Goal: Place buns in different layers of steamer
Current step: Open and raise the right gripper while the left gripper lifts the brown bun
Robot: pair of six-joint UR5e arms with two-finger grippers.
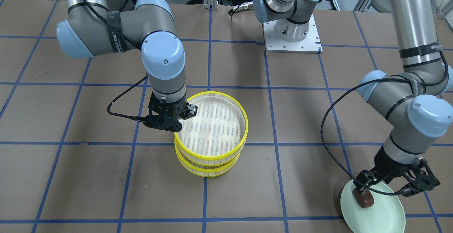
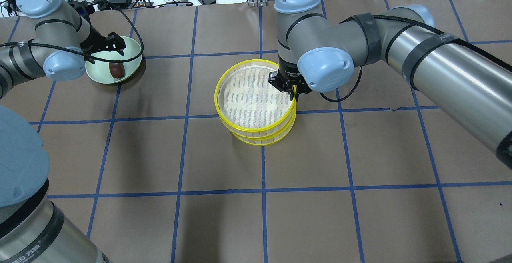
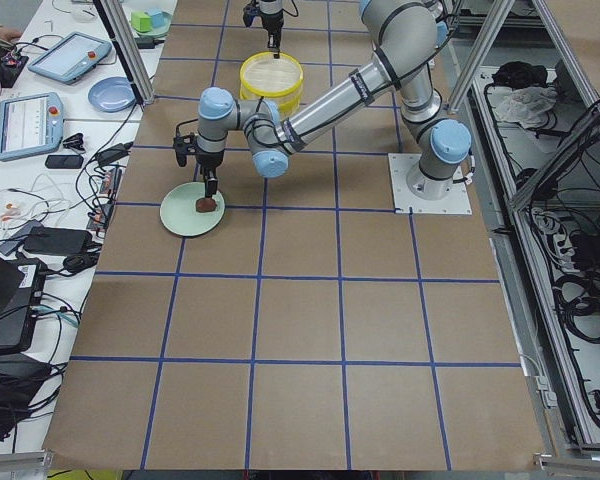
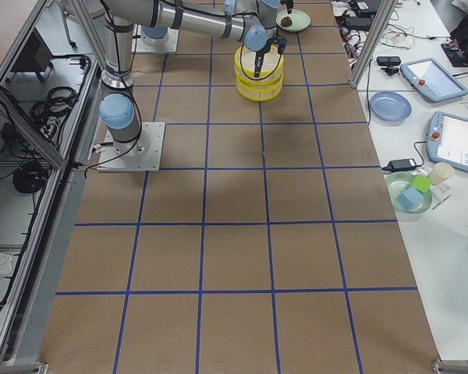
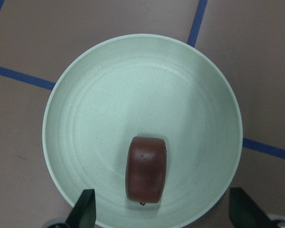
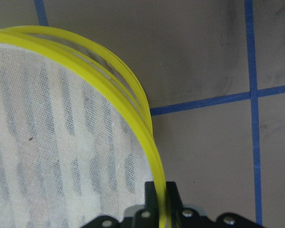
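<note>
While the right claw (image 2: 295, 95) pinches the rim of the upper tray (image 2: 250, 95), the open left claw (image 5: 162, 211) straddles the brown bun (image 5: 146, 168) below.

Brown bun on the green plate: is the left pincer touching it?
Apart. The left wrist view shows bare plate between the brown bun and both fingertips of the open left pincer.

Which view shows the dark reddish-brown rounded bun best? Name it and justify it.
Left wrist-mounted: the dark reddish-brown bun lies large, sharp and uncovered on the pale green round plate. Front-facing, overhead and exterior left show it smaller; exterior right shows only a speck.
</note>
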